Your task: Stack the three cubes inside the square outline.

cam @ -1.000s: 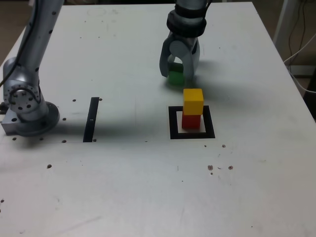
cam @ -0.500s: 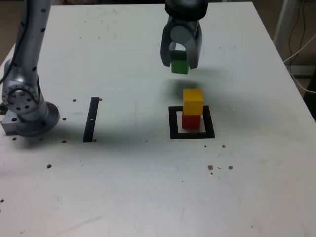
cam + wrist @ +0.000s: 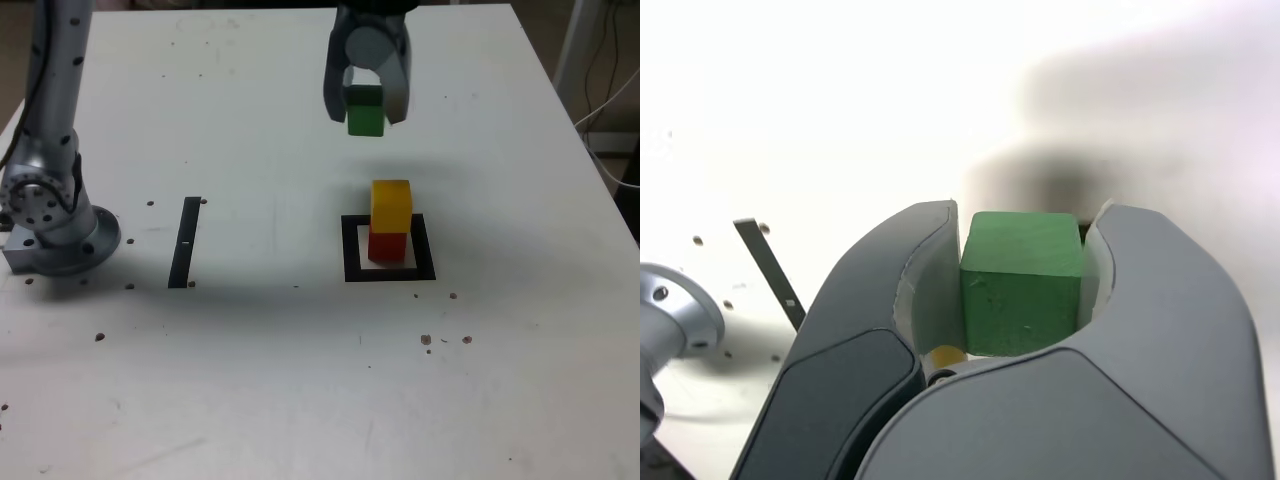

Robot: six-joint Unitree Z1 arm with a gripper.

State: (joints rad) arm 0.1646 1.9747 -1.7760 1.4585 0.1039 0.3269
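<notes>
Green cube (image 3: 366, 112) sits between the two grey jaws of the gripper (image 3: 366, 108), pinched from either side, and hangs in the air clear of the white surface (image 3: 300, 380). In the wrist view the green cube (image 3: 1022, 283) fills the gap between the curved jaws, its side faces pressed against their inner pads, so the jaws are closed on it and hold nothing else. The cube's lower part pokes out below the jaw tips in the exterior view, and its faces look roughly level.

Yellow cube (image 3: 391, 207) rests squarely on top of the red cube (image 3: 387, 246), and that pair stands on the white centre of the square outline (image 3: 350, 250). The held green cube is farther back on the surface than the stack and slightly toward the exterior view's left of it, well apart from the yellow cube's top face, with open air between them. A soft shadow lies on the surface beneath the gripper.

Toward the exterior view's left, a thin black bar (image 3: 185, 241) lies flat on the surface, well apart from the outline. Farther left stands the arm's round grey base (image 3: 55, 225), with the arm's link rising from it. Small dark specks dot the surface.
</notes>
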